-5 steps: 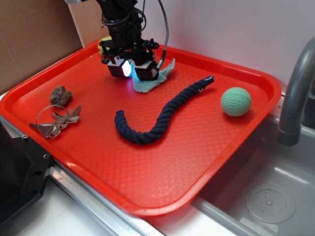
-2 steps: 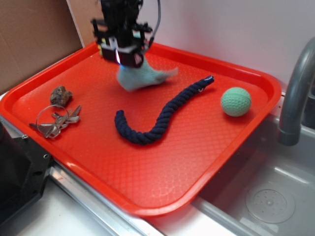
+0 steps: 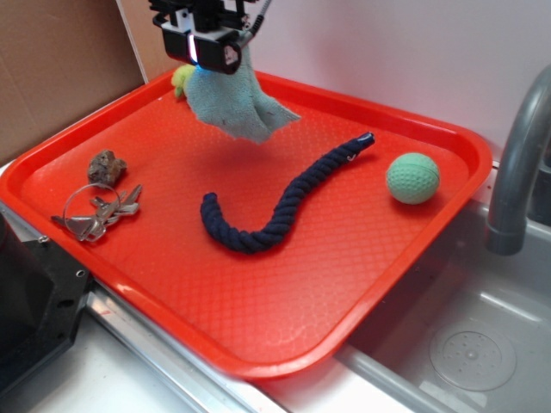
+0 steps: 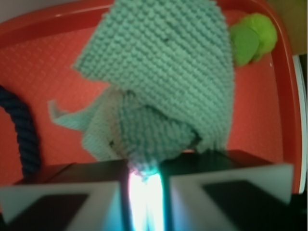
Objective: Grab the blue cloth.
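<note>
Cloth in hand, clear of the tray

My tray (image 3: pixel 362 284) carries 1 rope (image 3: pixel 275 211) at its middle and 1 ball (image 3: pixel 413 178) by the right edge, both untouched. Over the far left corner the gripper (image 3: pixel 209 53) is pinched tight on the blue cloth (image 3: pixel 234 101), which dangles free, so I judge the grab good. Only the wrist view shows the bunched fold between the jaws; only the outside view shows the ball.

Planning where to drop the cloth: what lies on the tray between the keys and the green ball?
In the exterior view, the navy rope lies between the keys and the green ball; otherwise bare red tray.
</note>
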`<action>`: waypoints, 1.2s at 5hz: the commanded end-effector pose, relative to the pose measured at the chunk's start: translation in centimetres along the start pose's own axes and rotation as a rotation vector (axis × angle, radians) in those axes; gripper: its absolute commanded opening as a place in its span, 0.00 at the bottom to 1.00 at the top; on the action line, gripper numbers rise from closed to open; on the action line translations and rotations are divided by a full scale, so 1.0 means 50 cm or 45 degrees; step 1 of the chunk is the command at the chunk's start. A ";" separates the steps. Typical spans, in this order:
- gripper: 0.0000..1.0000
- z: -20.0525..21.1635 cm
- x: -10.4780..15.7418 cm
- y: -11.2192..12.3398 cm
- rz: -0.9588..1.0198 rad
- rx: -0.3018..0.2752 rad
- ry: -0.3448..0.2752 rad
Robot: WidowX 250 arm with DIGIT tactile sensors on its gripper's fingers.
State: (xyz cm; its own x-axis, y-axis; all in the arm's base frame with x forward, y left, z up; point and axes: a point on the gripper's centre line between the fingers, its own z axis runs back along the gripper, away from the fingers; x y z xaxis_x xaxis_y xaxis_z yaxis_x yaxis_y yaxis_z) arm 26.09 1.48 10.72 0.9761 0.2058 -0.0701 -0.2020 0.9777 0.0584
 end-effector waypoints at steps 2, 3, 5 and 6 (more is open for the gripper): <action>1.00 -0.079 0.047 0.042 0.062 0.025 -0.120; 1.00 -0.115 0.057 0.038 0.069 0.026 -0.223; 1.00 -0.150 0.059 0.020 0.178 -0.097 -0.220; 1.00 -0.158 0.055 0.013 0.148 -0.127 -0.193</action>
State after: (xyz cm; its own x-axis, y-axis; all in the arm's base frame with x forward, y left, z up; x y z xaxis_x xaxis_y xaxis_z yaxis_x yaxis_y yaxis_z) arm 27.16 2.52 1.82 0.9465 0.3176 0.0571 -0.3161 0.9481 -0.0337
